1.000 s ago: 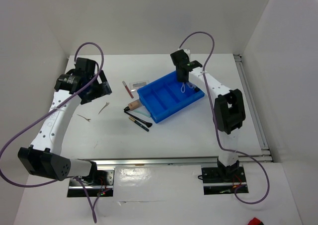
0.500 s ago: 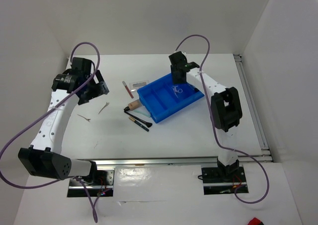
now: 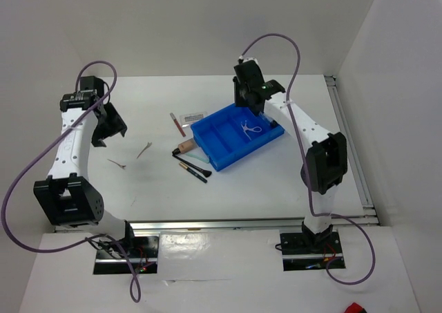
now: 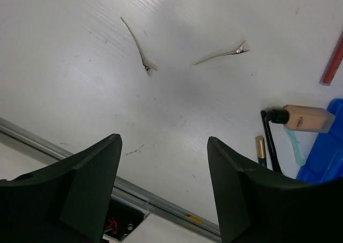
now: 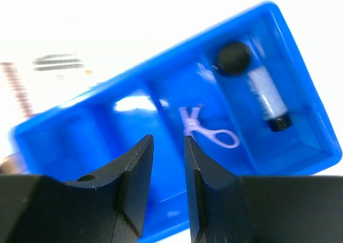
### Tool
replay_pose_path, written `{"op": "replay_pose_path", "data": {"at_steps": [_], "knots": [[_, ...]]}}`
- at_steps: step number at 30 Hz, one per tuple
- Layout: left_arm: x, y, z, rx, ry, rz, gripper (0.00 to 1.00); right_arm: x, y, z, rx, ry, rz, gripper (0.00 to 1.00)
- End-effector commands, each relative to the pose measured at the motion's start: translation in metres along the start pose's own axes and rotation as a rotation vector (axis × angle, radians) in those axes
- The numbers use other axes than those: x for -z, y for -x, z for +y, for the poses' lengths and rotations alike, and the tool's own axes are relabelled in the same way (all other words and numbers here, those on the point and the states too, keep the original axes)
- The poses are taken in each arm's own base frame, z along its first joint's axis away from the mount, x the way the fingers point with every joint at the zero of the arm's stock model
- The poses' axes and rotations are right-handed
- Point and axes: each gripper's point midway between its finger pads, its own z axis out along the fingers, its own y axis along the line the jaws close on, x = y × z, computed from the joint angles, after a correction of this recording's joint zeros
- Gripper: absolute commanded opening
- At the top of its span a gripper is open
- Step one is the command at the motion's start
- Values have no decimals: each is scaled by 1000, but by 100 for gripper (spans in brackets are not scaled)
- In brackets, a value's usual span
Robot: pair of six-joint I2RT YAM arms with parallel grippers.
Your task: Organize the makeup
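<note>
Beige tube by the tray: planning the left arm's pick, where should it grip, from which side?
Probably take the beige tube mid-body from straight above, closing across its width: it lies flat, one end near the blue tray, black brush beside its cap.

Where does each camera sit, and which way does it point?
Top external: above and behind the arms, looking down on the table; both arms show.
Left wrist: on the left arm, facing down at thin clips and the beige tube; the left end effector frames the bottom.
Right wrist: on the right arm, facing into the blue tray; the right end effector shows below.
Shared: the blue tray, in all three.
</note>
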Motion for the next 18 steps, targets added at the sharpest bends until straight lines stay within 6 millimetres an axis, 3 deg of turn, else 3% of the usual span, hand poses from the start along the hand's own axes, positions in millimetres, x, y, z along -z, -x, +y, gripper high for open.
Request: {"op": "replay_pose_path", "data": {"at_steps": [1,4,8,9,10,13,18], "knots": [[-3,-9,-8,-33,-47,60,76,53,44,27,-42,128,-115,37],[-27,-10,-20,-55,-70,66,73,53,29,43,-8,146,-78,38],[-57,-17,-53,-218,-15,106,74,49,11,45,13,138,-30,40],[-55,-15,-57,-232,-8,88,74,47,6,44,17,134,-19,40],[-73,-23,-56,-244,21,138,77,49,4,44,17,145,-15,40],[-94,-27,-66,-282,20,169,84,47,-2,43,20,143,-7,40],[-132,-35,-71,-300,37,201,87,47,-6,39,37,126,7,40]]}}
